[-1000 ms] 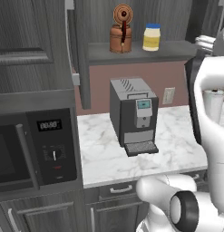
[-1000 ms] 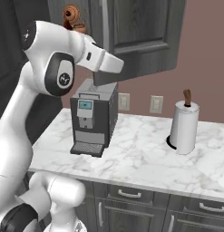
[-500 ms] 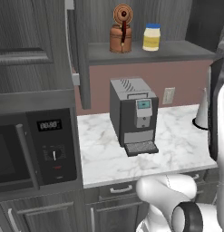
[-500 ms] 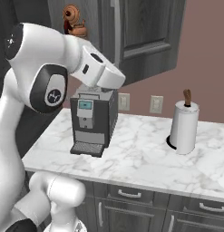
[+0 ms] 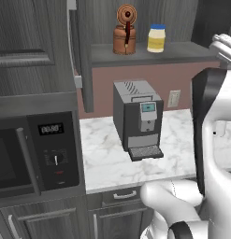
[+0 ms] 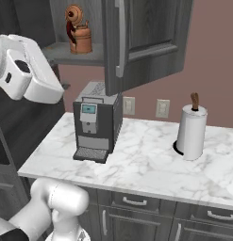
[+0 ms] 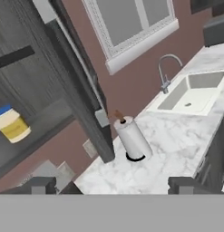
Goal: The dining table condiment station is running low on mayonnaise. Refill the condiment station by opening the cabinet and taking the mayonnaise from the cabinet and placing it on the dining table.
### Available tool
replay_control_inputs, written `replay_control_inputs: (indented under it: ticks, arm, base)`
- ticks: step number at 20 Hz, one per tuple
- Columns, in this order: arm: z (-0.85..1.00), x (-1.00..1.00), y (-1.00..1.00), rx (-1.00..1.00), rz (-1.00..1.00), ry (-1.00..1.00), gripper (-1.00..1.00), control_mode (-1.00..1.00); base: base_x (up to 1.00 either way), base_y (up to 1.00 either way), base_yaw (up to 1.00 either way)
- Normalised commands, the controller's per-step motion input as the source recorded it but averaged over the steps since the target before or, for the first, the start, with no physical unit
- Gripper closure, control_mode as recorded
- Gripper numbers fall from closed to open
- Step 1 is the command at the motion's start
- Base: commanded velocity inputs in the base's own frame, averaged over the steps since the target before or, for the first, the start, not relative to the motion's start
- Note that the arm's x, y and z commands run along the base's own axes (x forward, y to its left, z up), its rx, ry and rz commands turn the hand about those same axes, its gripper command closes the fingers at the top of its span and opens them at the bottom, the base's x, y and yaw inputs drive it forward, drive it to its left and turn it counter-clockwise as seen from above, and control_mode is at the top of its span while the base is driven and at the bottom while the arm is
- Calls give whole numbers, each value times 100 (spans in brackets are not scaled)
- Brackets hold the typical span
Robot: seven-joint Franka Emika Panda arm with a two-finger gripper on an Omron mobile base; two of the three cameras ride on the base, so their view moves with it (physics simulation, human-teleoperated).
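Hand view shows my end effector (image 7: 111,185) spread wide and empty, beside the cabinet (image 7: 72,90) door's edge. Mayonnaise (image 5: 156,38) sits on the shelf right of the kettle (image 5: 125,30); I should approach level, clearing the door.

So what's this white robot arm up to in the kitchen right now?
It is fetching the mayonnaise for the dining table. The cabinet door is already open, and the jar sits on the shelf beside a copper kettle, above the coffee machine. The pincer is open and holds nothing; from its own camera the jar lies off to one side, not yet reached.
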Motion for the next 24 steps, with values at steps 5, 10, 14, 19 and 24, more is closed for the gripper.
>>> replay_control_inputs:
  ticks: [5, 10, 14, 19, 24]
  arm:
    - [-1, 44, 86, -9, -24, 0, -100, -100]
    - [-1, 79, 6, -10, -22, 6, -100, -100]
    - [-1, 1, -25, 0, -1, 0, -100, -100]
    - [-20, 48, -22, -1, -8, 0, -100, -100]
    - [-11, 54, -13, 0, -12, 0, -100, -100]
  base:
    - [0, 0, 0]
    - [0, 0, 0]
    - [0, 0, 0]
    - [0, 0, 0]
    - [0, 0, 0]
